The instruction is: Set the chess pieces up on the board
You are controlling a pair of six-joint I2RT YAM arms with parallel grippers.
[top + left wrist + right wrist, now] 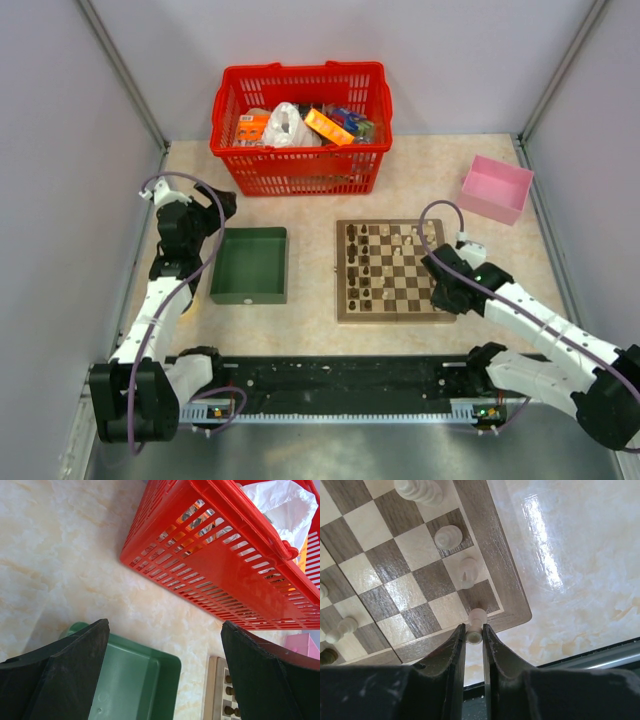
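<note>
Top view: the chess pieces (366,270) are too small to identify by type. The right gripper (446,287) covers the near right corner of the board (390,317).

Right wrist view: the gripper fingers (451,655) partly cover the pale piece (477,617).

Left wrist view: the frame edge cuts off the board. The left gripper (165,624) hides part of the green tray (135,680).

red basket (300,170): far edge of tabletop (420,170), full of packets | green tray (250,265): toward left edge | pink box (497,188): far right corner
</note>
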